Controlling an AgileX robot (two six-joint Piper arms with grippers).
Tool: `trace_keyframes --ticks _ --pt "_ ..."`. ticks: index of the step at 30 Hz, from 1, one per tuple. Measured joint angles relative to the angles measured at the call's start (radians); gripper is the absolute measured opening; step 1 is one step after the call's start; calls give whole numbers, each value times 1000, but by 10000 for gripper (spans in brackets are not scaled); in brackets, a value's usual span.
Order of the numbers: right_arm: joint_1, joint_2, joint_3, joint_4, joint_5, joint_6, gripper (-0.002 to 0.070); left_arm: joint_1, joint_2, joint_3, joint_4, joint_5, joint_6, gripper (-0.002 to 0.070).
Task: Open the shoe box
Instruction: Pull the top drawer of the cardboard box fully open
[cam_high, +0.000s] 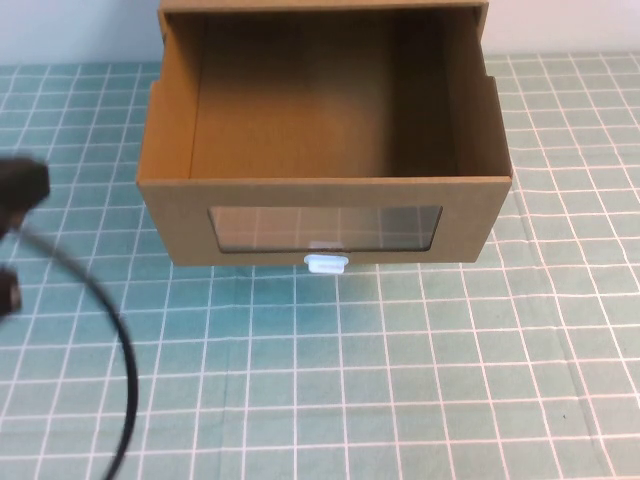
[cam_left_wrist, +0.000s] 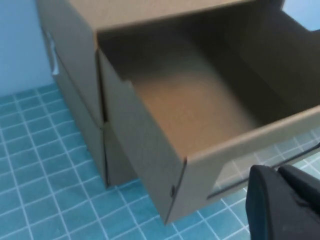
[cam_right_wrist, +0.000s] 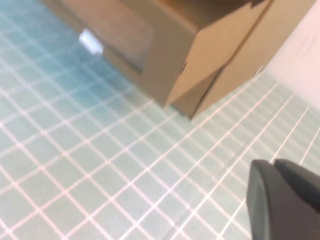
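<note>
Your right gripper (cam_right_wrist: 285, 200) clenched empty, sits clear of shoe box (cam_right_wrist: 235, 60) corner (no hold needed: drawer (cam_high: 320, 185) already out, pull tab (cam_high: 327, 264) free). Left gripper (cam_left_wrist: 282, 202) just beside drawer front; its state you cannot tell.

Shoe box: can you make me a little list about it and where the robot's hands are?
box: brown cardboard shoe box on a green grid mat
drawer: drawer slid out toward the robot, empty inside
front: see-through window with a white tab below it
left: left hand near the drawer's front left corner
right: right hand shut, above the mat to the box's right
</note>
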Motion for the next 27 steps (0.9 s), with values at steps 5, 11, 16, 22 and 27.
trace_keyframes --ticks 5,11,16,22,27 --pt "0 0 67 6 0 0 -13 0 -169 144 -30 -77 0 -5" --pt "0 0 100 10 0 0 -13 0 -310 187 -43 -109 0 -5" --pt "0 0 108 10 0 0 -13 0 -334 190 -98 -119 0 -5" --pt "0 0 108 10 0 0 -13 0 -334 190 -114 -125 0 -5" --pt "0 0 108 10 0 0 -13 0 -334 190 -115 -125 0 -5"
